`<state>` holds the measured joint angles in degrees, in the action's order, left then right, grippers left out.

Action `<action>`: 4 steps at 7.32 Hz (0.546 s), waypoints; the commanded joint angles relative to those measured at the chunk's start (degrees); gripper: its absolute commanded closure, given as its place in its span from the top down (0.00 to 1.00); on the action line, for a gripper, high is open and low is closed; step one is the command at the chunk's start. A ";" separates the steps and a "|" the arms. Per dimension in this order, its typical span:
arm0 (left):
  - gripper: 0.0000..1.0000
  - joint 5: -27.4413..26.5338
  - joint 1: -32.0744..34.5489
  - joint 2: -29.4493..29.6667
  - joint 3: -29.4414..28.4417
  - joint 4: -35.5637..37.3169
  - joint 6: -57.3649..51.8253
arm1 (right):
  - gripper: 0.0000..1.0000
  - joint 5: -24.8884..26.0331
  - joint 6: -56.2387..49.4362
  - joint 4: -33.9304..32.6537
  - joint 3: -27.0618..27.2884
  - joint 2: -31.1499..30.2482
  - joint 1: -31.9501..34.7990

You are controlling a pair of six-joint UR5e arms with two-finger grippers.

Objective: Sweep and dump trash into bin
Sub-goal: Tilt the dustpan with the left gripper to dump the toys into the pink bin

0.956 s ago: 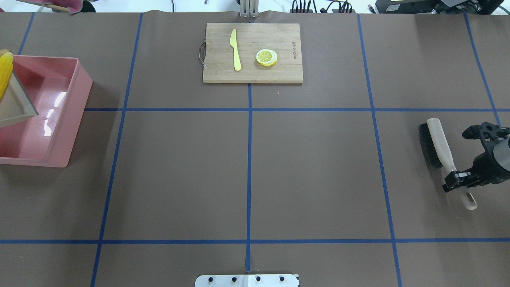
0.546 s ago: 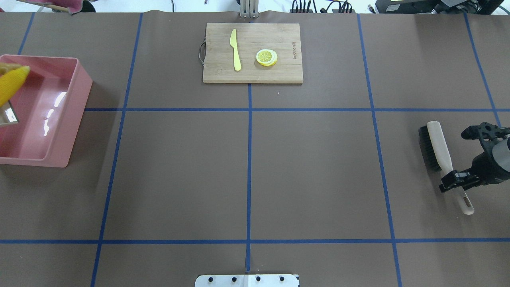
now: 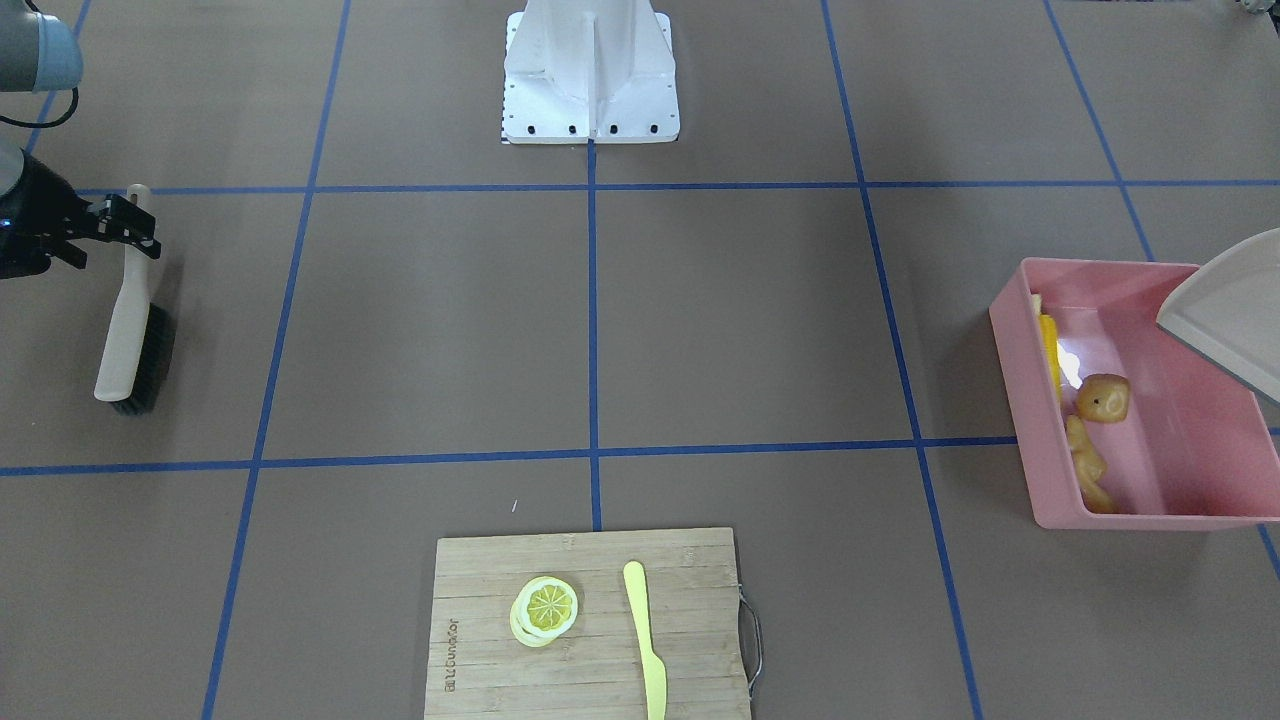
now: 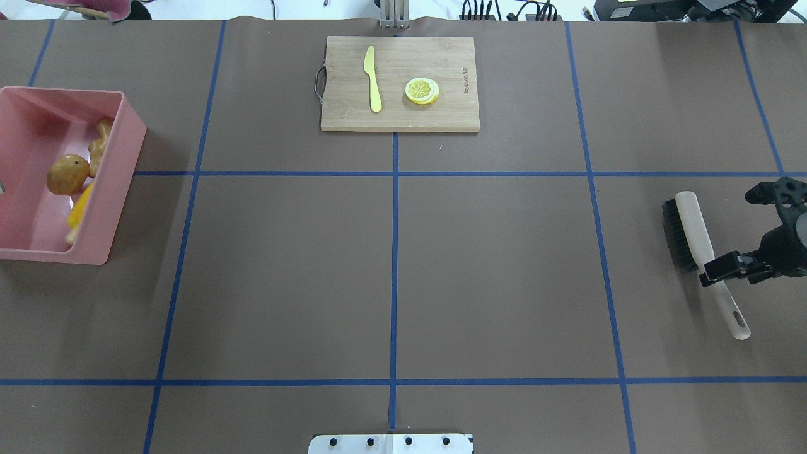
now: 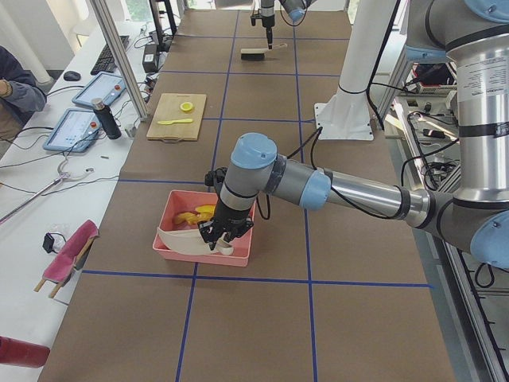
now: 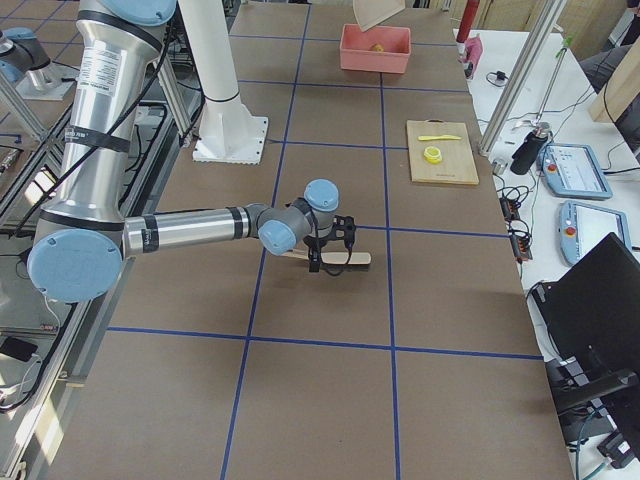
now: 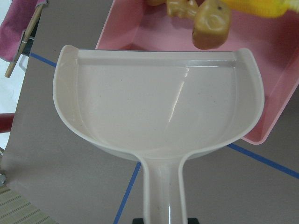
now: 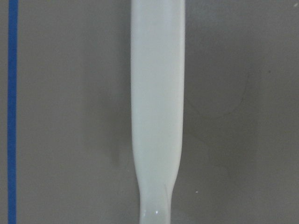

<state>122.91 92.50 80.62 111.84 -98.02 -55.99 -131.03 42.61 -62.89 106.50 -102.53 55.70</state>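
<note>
The pink bin (image 4: 120,183) stands at the table's left end. In it lie the yellow corn cob (image 4: 81,211), the brown potato lump (image 4: 67,174) and the tan ginger root (image 4: 101,142). They also show in the front view: corn (image 3: 1047,345), potato (image 3: 1103,397), ginger (image 3: 1088,465). My left gripper (image 5: 221,239) is shut on the handle of the beige dustpan (image 7: 159,107), which hangs empty over the bin's outer side (image 3: 1225,310). My right gripper (image 4: 715,272) is open, its jaws astride the handle of the brush (image 4: 693,227), which lies flat on the table.
A wooden cutting board (image 4: 441,113) at the far middle carries a yellow-green knife (image 4: 373,79) and a lemon slice (image 4: 422,90). The robot's white base plate (image 4: 391,443) is at the near edge. A side bench with tablets (image 5: 83,111) runs along the far side.
The dustpan tipped and swung left out of the overhead view. The corn, potato and ginger dropped into the bin. The brush settled flat on the table, and my right gripper shifted along its handle.
</note>
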 commanded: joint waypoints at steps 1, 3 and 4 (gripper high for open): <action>0.00 1.10 -0.04 1.37 -0.49 0.98 -0.17 | 1.00 -0.62 -1.03 -5.45 0.46 5.55 8.94; 0.00 14.23 -0.13 5.22 -0.66 2.04 5.66 | 1.00 0.15 -12.39 -13.62 0.11 10.31 18.17; 0.00 18.21 -1.00 7.77 -0.66 1.96 10.93 | 1.00 1.82 -19.77 -17.06 -1.11 11.03 20.83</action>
<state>134.94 92.20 85.44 111.23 -96.17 -50.88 -130.76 31.73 -75.20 106.47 -93.18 72.10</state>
